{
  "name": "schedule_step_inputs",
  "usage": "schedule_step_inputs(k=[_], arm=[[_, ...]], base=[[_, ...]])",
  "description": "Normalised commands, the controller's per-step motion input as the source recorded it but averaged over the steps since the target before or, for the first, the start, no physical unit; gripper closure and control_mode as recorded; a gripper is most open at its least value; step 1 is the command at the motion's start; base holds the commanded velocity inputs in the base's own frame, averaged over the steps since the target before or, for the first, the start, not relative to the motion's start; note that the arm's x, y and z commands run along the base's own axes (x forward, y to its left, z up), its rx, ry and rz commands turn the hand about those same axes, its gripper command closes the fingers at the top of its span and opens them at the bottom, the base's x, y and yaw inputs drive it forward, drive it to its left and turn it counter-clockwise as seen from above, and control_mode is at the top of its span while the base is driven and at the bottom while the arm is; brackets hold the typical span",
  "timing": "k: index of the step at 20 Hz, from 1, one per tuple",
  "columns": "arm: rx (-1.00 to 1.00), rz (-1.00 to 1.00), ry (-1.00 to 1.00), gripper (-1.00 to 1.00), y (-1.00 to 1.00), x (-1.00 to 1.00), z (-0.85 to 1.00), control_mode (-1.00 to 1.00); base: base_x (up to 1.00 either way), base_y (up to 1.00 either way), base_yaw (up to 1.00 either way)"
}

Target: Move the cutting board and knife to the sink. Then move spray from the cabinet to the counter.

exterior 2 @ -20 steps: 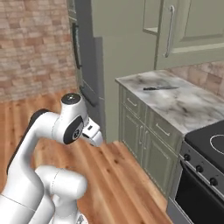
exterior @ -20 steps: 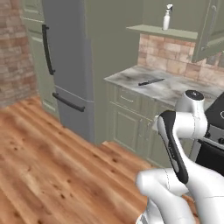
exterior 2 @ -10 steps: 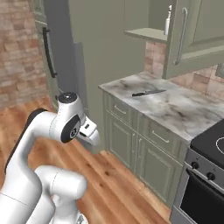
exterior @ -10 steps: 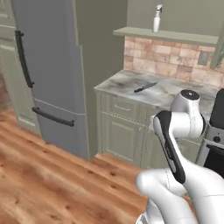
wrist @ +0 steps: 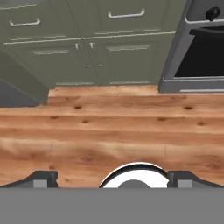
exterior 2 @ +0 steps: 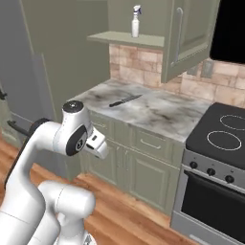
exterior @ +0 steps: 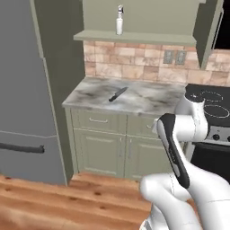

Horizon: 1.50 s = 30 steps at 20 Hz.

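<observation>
The knife [exterior: 117, 94] [exterior 2: 125, 100], grey blade and black handle, lies flat on the marble counter [exterior: 148, 101] [exterior 2: 158, 111] near its back left. The white spray [exterior: 119, 20] [exterior 2: 136, 21] stands upright on the open shelf of the sage-green cabinet [exterior: 134, 37] [exterior 2: 124, 38] above the counter. My gripper [wrist: 113, 180] is open and holds nothing. It points down at the wooden floor, well short of the counter. The cutting board and the sink are out of view.
A tall grey fridge [exterior: 22, 90] [exterior 2: 19, 72] stands left of the counter. A black stovetop [exterior: 209, 102] [exterior 2: 225, 131] with an oven [wrist: 197, 48] below is on the right. A cabinet door [exterior 2: 189, 38] hangs open above the counter's right end. Green drawers and doors [wrist: 87, 52] face me.
The whole picture has shifted: the base has moved, so the counter and shelf now sit nearer and more central. Knife and spray keep their places. The gripper stays open.
</observation>
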Motion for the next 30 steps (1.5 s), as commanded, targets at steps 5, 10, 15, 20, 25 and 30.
schedule_step_inputs(k=[5, 10, 15, 20, 25, 30], arm=[[0.00, 0.00, 0.00, -1.00, 0.00, 0.00, 0.00, 1.00], [0.00, 0.00, 0.00, -1.00, 0.00, 0.00, 0.00, 1.00], [0.00, 0.00, 0.00, -1.00, 0.00, 0.00, 0.00, 1.00], [0.00, 0.00, 0.00, -1.00, 0.00, 0.00, 0.00, 1.00], [0.00, 0.00, 0.00, -1.00, 0.00, 0.00, 0.00, 1.00], [0.00, 0.00, 0.00, -1.00, 0.00, 0.00, 0.00, 1.00]], base=[[0.53, 0.48, -0.40], [0.50, 0.56, -0.31], [0.47, 0.64, -0.22], [0.62, 0.53, -0.23], [0.72, 0.33, -0.23], [0.74, 0.27, -0.16]])
